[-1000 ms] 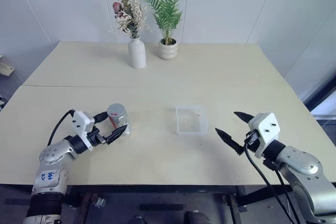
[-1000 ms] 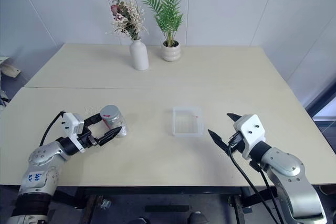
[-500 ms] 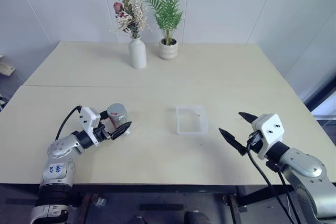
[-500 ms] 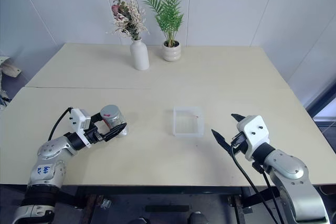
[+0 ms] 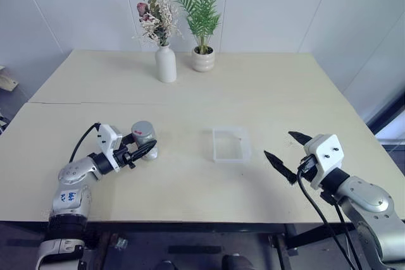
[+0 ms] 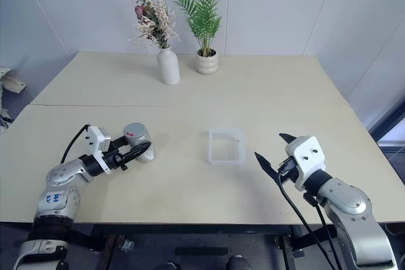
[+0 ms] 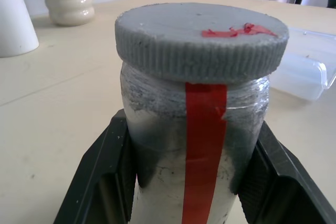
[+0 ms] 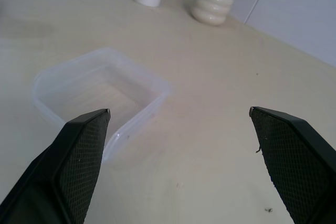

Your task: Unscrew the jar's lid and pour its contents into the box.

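Observation:
The small clear jar [image 5: 145, 142] stands upright on the left of the table, a red strip down its side and grey powder inside. Its grey ribbed lid [image 7: 202, 39], with a red mark on top, sits screwed on. My left gripper [image 5: 144, 149] is shut on the jar's body below the lid, a black finger [image 7: 100, 177] pressed against each side. The clear plastic box [image 5: 230, 143] lies empty near the table's middle. My right gripper [image 5: 288, 150] hovers open to the right of the box, its fingers [image 8: 81, 156] wide apart with nothing between them.
A white vase [image 5: 165, 64] with dried flowers and a white pot [image 5: 203, 59] with a green plant stand at the table's far side. A seam [image 5: 76, 103] runs across the tabletop behind the jar.
My left gripper has closed from open onto the jar and shifted slightly to the right with it. The right arm has stayed in place, open.

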### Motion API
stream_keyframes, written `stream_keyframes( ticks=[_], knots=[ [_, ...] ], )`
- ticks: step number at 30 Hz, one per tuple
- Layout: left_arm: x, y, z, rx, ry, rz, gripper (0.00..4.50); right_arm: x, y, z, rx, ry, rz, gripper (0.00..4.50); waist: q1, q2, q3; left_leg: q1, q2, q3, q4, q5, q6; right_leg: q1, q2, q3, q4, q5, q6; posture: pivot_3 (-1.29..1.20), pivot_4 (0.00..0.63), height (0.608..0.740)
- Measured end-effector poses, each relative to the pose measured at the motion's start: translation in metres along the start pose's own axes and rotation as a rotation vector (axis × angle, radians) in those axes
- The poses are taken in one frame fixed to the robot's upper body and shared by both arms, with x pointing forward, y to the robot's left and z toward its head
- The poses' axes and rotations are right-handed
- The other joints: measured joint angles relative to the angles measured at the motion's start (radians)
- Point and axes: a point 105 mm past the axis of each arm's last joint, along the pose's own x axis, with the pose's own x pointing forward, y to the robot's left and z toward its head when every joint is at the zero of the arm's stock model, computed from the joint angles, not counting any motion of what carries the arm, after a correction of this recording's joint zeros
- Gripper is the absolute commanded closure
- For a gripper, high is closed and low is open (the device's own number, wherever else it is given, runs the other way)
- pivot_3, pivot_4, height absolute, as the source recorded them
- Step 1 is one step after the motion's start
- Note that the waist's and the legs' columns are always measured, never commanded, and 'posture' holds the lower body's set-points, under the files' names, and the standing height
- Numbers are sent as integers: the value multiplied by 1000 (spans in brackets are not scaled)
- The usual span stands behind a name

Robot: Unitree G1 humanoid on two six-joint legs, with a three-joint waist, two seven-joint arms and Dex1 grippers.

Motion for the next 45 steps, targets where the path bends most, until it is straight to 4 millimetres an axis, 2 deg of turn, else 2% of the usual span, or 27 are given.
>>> stream_keyframes(
  ticks=[4,8,11,14,20,24,30,37,45],
  knots=[
    [14,-3,20,6,-41,-92,2445,10,2,16,21,-42,-2,0,-1,0,0,-1,0,0,0,0,0,0,0,0,0,0,0,0,150,740],
    [30,-14,35,10,-67,-231,2445,25,17,41,61,-106,42,0,-1,0,0,-1,0,-1,-1,0,0,-1,0,0,0,0,0,0,150,740],
    [43,-14,44,12,-86,-263,2445,34,23,57,86,-140,58,0,0,0,0,-2,-1,-2,-1,0,0,-1,0,0,0,0,0,0,150,740],
    [53,-17,47,1,-98,-291,2445,42,27,67,116,-157,60,0,-1,0,0,-2,-1,-2,-1,0,1,-2,0,0,0,0,0,0,150,740],
    [67,-44,38,-25,-93,-446,2445,56,38,90,199,-198,96,0,-1,0,0,-4,0,-2,-1,-1,1,-3,0,0,0,0,0,0,150,740],
    [78,-51,41,-29,-103,-495,2445,62,49,99,231,-212,130,0,-2,0,0,-4,-1,-2,-1,-1,1,-4,0,0,0,0,1,0,150,740],
    [91,-62,38,-25,-72,-560,2445,70,66,107,253,-215,181,0,-2,0,0,-5,0,-2,-1,-1,1,-4,0,-1,0,0,1,0,150,740],
    [105,-69,49,-7,-96,-597,2445,79,81,111,276,-215,204,0,-2,0,0,-7,-1,-2,-1,-1,1,-6,0,-1,0,0,1,0,150,740],
    [110,-77,46,-11,-81,-638,2445,89,90,99,273,-154,216,0,-2,0,0,-7,-1,-3,-1,-1,1,-6,0,-1,0,0,1,0,150,740]
  ],
)
